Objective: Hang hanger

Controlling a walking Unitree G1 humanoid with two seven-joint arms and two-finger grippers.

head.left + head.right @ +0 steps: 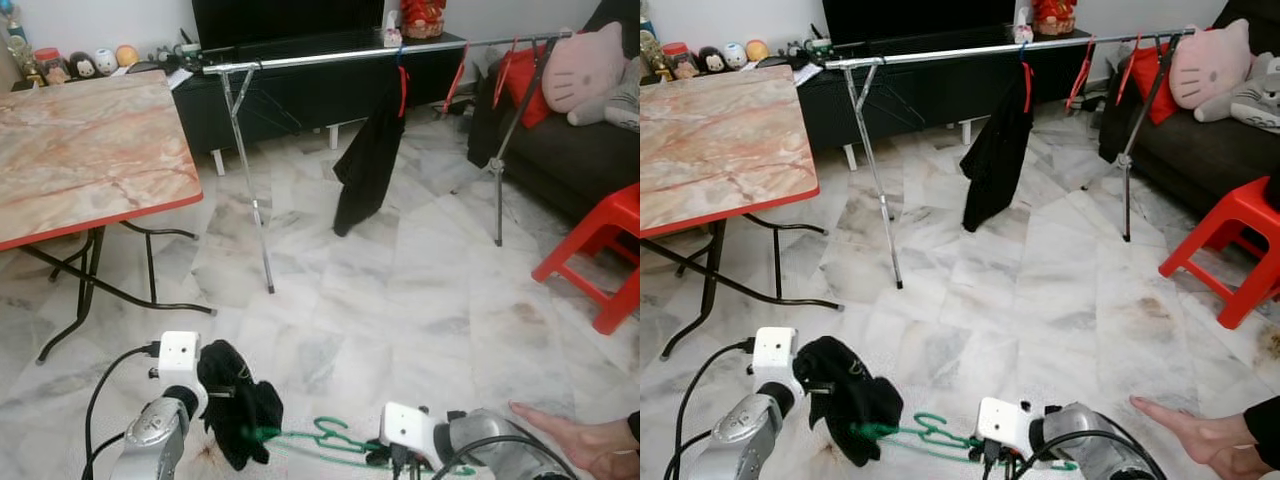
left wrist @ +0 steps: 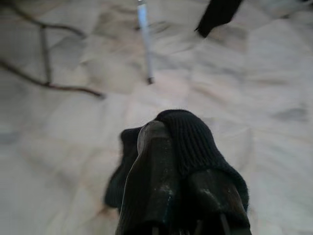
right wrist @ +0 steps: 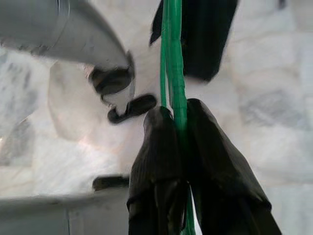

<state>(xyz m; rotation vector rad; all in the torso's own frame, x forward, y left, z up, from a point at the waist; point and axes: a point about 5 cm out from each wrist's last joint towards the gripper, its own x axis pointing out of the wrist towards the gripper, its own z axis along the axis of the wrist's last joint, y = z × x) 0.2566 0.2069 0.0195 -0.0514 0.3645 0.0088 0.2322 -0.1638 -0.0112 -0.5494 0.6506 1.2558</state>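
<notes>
A green hanger point(image 1: 330, 437) lies low over the floor between my two arms. My right gripper point(image 3: 177, 115) is shut on its green wire. The hanger's far end runs into a black knit garment point(image 1: 240, 405), and my left gripper point(image 2: 176, 166) is shut on that garment, whose cloth covers the fingertips. A silver clothes rail point(image 1: 330, 58) stands across the room ahead. A black garment point(image 1: 370, 150) hangs from it on a red hanger.
A marble-top folding table point(image 1: 90, 150) stands at the left, a red stool point(image 1: 600, 240) at the right. A person's bare feet are low beside my right arm. Behind the rail are a dark TV cabinet point(image 1: 300, 90) and a sofa point(image 1: 570, 150).
</notes>
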